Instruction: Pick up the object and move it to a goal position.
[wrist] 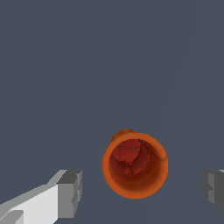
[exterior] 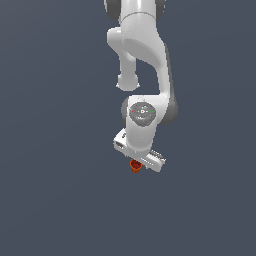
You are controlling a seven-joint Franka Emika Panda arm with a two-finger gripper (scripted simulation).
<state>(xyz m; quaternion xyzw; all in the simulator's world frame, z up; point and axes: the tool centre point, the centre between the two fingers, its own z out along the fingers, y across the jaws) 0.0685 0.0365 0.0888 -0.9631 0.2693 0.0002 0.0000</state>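
Jaws wide around orange-red cup [wrist: 134, 165]

The arm reaches down from the upper edge of the exterior view, its gripper [exterior: 136, 161] at the low end, near the middle of the scene. The object [exterior: 135, 165] sits directly under the gripper — partly hidden behind it. In the wrist view the object [wrist: 134, 165] lies between the two fingers [wrist: 70, 194], apart from both — a gap shows on each side.
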